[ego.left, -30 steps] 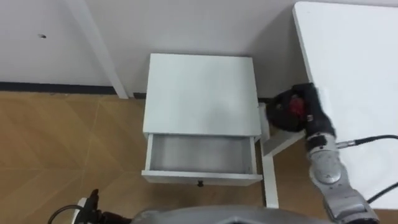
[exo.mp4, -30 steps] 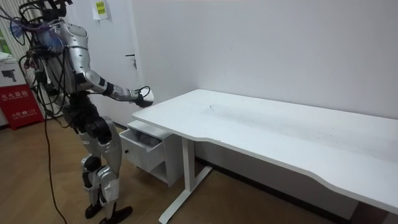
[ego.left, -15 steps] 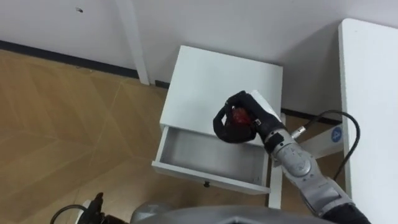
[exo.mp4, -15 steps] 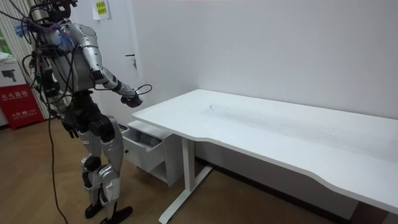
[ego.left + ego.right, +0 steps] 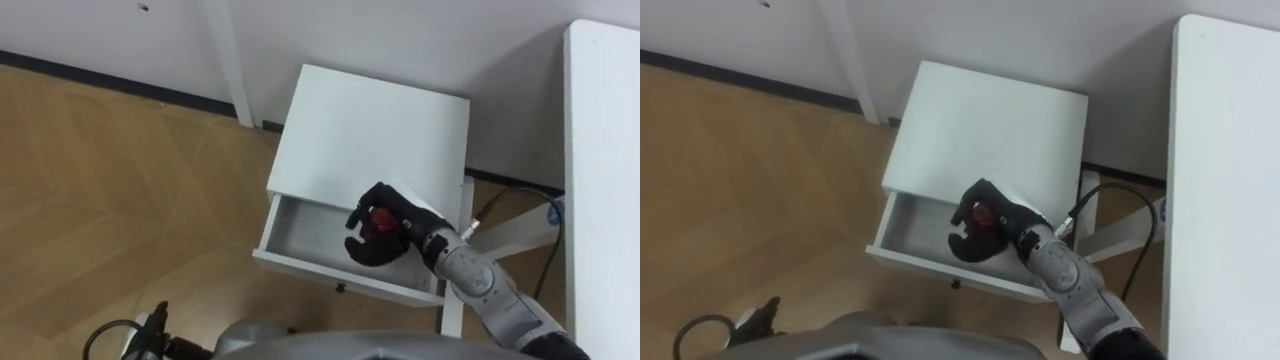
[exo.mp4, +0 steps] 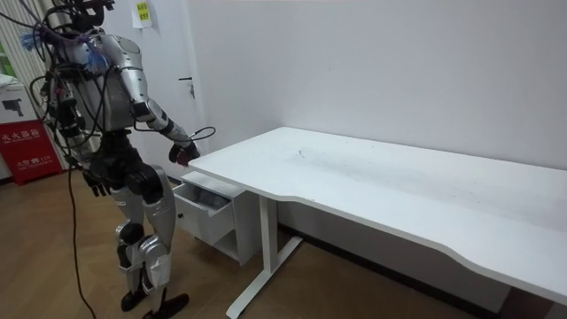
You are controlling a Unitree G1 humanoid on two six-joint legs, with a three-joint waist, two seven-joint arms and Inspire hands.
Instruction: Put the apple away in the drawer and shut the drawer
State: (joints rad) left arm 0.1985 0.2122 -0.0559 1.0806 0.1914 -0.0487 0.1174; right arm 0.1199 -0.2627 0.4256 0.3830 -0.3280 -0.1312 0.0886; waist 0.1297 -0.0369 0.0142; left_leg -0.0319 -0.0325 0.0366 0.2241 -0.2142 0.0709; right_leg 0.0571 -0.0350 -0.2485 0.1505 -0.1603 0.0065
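Observation:
A red apple [image 5: 382, 222] [image 5: 983, 219] sits in my right hand [image 5: 378, 237] [image 5: 977, 233], whose dark fingers curl round it. The hand hangs over the right part of the open drawer [image 5: 305, 232] [image 5: 912, 236] of a small white cabinet [image 5: 375, 135] [image 5: 990, 120]. The drawer is pulled out toward me and its inside looks bare. In the room view I stand before the cabinet [image 6: 205, 210] with the right hand [image 6: 185, 152] held out low beside the desk's corner. My left hand [image 6: 96, 186] hangs at my side.
A long white desk [image 5: 605, 150] [image 6: 381, 190] runs along my right, its white leg [image 5: 455, 300] close beside the cabinet. A white wall and door frame [image 5: 228, 60] lie behind the cabinet. Wooden floor [image 5: 110, 190] spreads to the left.
My right hand has carried the apple from the desk's corner leftward and down, from over the cabinet top to over the open drawer. The head camera has shifted too.

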